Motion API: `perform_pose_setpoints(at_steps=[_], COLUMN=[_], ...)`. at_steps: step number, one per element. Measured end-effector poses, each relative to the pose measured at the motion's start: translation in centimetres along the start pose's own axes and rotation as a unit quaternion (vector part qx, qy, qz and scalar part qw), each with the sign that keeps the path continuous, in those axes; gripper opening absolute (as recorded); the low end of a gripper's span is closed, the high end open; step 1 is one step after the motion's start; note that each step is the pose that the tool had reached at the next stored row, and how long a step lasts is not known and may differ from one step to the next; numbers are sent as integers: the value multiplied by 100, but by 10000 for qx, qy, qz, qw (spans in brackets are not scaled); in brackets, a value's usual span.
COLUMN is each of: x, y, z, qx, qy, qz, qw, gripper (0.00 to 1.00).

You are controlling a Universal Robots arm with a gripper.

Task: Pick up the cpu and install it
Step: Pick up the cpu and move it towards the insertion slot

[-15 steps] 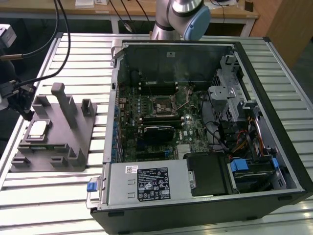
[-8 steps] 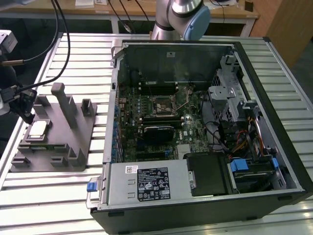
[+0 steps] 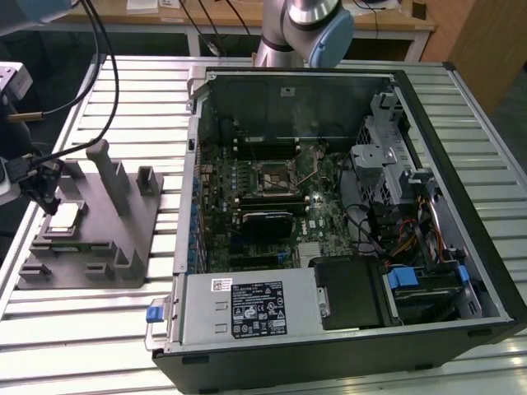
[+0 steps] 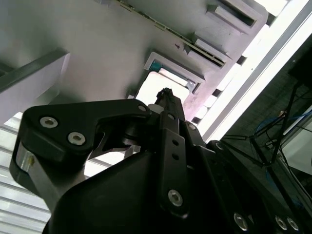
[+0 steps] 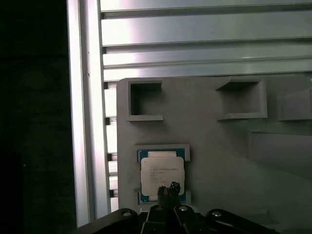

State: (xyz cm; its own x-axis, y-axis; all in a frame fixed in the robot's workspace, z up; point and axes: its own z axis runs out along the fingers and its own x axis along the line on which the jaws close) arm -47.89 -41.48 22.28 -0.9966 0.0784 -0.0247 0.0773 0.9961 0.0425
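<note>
The cpu [image 3: 64, 216] is a small silvery-beige square chip lying flat in a recess of the grey fixture [image 3: 123, 239] at the exterior view's left. My gripper [image 3: 47, 200] hangs just above the fixture, close beside the chip. In the first wrist view the cpu [image 5: 162, 171] sits in its pocket and the gripper [image 5: 168, 187] overlaps its near edge, fingers pressed together with nothing between them. The second wrist view shows the gripper [image 4: 166, 92] tip pointing at the pale cpu [image 4: 153, 90]. The black socket [image 3: 275, 177] sits on the motherboard inside the open computer case.
The open computer case [image 3: 461, 140] takes up the middle and the exterior view's right, with drive cages and cables inside. Tall grey posts [image 3: 101, 169] rise from the fixture beside the chip. Everything rests on a slatted metal table [image 3: 148, 99]. Cables hang at the far left.
</note>
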Motion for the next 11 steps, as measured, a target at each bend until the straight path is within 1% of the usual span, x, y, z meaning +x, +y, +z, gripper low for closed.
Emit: perform_pose_setpoints(at_steps=[8,11], x=[6,7], y=[19,19], z=[143,156], qx=[3,4], qy=[0,0], qz=[-1,0], qw=[10000,10000], gripper=[11,11])
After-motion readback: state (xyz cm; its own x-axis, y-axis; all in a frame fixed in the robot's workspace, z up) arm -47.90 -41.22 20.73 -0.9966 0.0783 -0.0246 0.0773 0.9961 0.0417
